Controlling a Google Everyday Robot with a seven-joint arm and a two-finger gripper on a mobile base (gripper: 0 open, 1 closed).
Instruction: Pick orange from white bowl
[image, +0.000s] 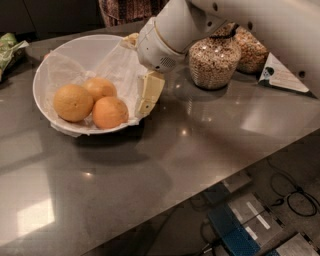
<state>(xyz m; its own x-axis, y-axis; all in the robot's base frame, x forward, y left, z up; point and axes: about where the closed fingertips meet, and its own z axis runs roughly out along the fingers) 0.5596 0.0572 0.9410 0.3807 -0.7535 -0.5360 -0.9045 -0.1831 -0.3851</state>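
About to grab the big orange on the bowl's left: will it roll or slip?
Likely to roll: the orange is round and sits loose on crinkled paper. Its two neighbours may block it rightward. Its matt skin probably grips well. The gripper hangs at the right rim of the bowl.
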